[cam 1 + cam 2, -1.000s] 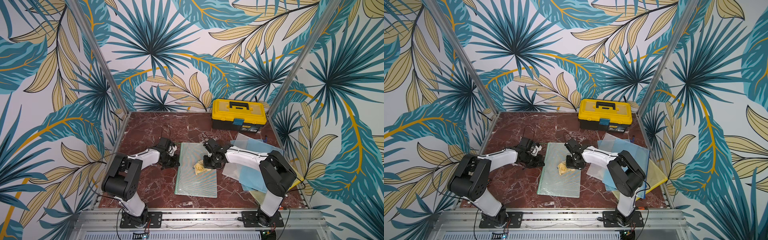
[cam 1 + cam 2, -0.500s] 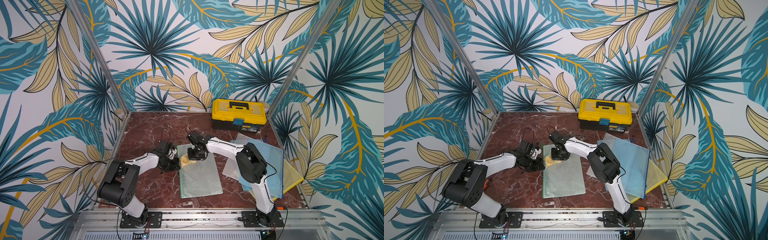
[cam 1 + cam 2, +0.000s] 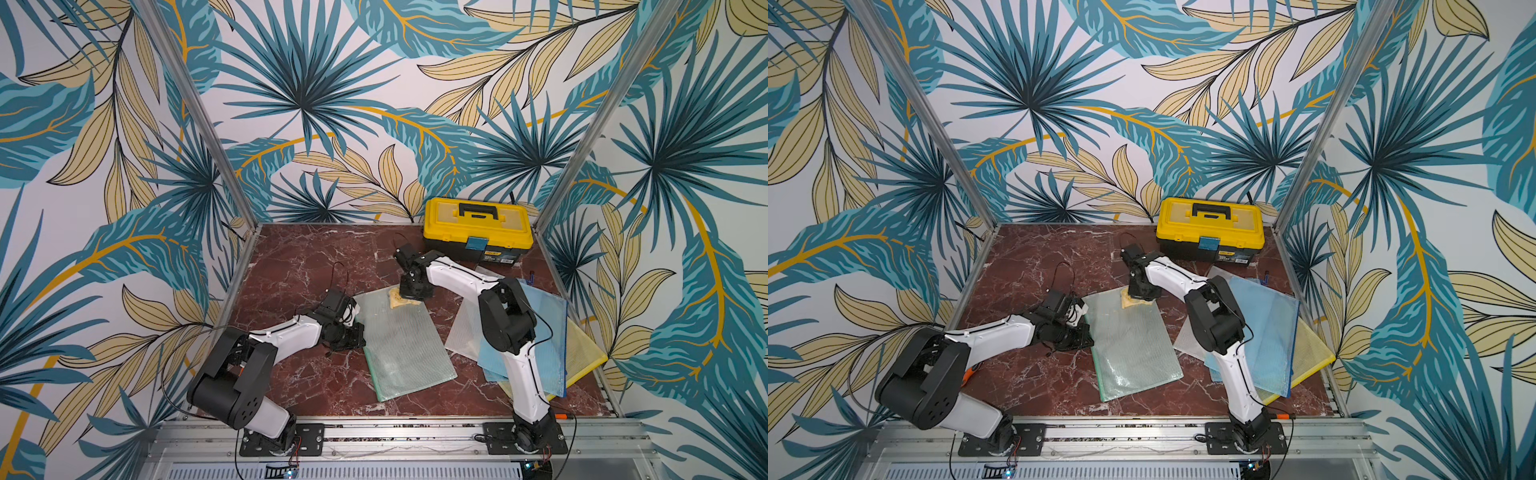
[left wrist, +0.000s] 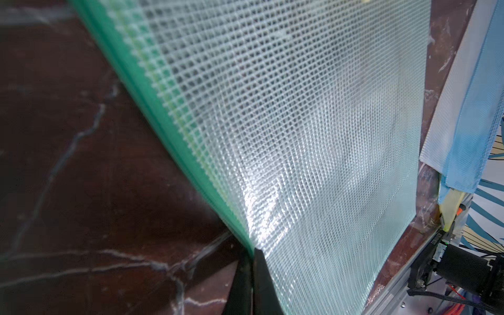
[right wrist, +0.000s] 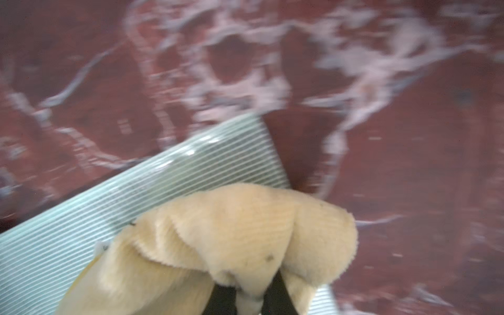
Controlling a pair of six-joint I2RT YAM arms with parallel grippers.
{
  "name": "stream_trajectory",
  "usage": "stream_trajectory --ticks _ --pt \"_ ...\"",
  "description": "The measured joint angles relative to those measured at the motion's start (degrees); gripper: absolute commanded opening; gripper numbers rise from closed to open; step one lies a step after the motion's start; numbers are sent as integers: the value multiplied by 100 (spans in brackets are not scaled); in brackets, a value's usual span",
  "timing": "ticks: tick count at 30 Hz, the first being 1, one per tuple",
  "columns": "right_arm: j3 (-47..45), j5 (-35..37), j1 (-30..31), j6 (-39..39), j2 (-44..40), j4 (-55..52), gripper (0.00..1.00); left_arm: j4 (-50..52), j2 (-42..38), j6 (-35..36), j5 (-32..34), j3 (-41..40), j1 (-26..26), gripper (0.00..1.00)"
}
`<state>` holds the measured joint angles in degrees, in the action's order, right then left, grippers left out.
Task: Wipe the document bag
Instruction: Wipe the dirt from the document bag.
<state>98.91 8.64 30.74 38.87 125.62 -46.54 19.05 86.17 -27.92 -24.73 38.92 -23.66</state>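
A translucent green mesh document bag point(image 3: 405, 345) point(image 3: 1129, 345) lies askew on the red marble table in both top views. My left gripper point(image 3: 358, 335) point(image 4: 252, 255) is shut on the bag's green zipper edge point(image 4: 174, 136) at its left side. A pale yellow cloth point(image 3: 401, 301) point(image 5: 245, 231) is bunched in my right gripper point(image 3: 411, 291) point(image 5: 249, 296), which is shut on it. The cloth rests on the bag's far corner point(image 5: 191, 169), partly over the table. The right wrist view is motion-blurred.
A yellow toolbox point(image 3: 478, 228) stands at the back right. More mesh bags overlap at the right: white point(image 3: 461, 332), blue point(image 3: 544, 332) and yellow point(image 3: 584, 347). An orange pen point(image 3: 562, 415) lies at the front edge. Patterned walls close in three sides.
The right gripper swept the cloth from the bag's middle right to its far left, then to the far corner. The bag has turned, its near end swinging right, with the left gripper still holding it.
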Motion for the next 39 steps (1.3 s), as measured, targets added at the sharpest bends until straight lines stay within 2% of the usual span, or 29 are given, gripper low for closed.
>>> stream_trajectory --ticks 4,10,14,17,23,26,28,31,36,39 --pt "-70 28 4 15 -127 -157 0 9 0 -7 52 -17 0 0" --pt "1687 -348 1187 90 708 -232 0 7 42 -37 79 -17 0 0" --pt "1998 -708 1462 269 1165 -127 0 4 33 -79 101 -24 0 0" --pt "1729 -855 1248 374 1108 0 0 -22 -59 -118 160 -96 0 0" --pt "-337 -643 205 352 -181 297 0 -17 -339 -236 289 -221 2 0" --pt "-984 -363 -341 260 -688 81 0 -13 -291 -286 319 -219 2 0" --pt "-1099 -304 -413 225 -828 -44 0 -15 -181 -326 332 -203 2 0" --pt "-979 -365 26 227 -813 -70 0 -22 -39 -380 313 -85 2 0" --pt "-20 -820 1285 330 -160 98 0 -20 28 -450 352 -11 2 0" --pt "-297 -1130 1587 452 -81 452 0 -20 28 -479 354 -11 2 0"
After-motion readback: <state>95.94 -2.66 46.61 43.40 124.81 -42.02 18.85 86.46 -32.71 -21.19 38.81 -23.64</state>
